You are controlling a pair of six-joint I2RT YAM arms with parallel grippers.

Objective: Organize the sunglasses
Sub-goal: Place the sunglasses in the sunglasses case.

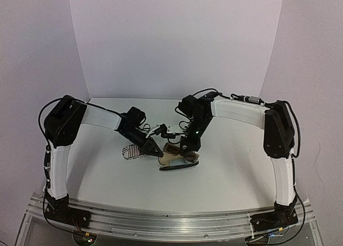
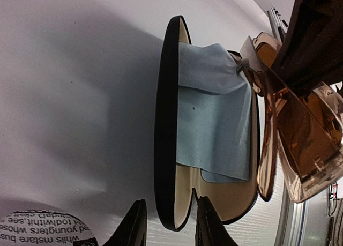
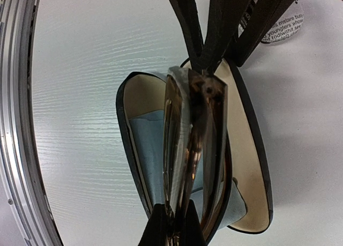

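The right hand (image 3: pixel 176 224) is pinched shut on the brown sunglasses (image 3: pixel 185 149), hanging right below it with their long side along the open case (image 3: pixel 252 165) underneath, while the half-open left hand (image 2: pixel 170 224) sits around the case's end.

From above, the right gripper (image 1: pixel 188 146) hides part of the brown sunglasses (image 1: pixel 172 149) from me. My left wrist view cuts off the printed case (image 2: pixel 45 230) at the bottom edge, and I can't tell whether the left gripper (image 2: pixel 171 204) actually touches the rim of the open case (image 2: pixel 166 123).
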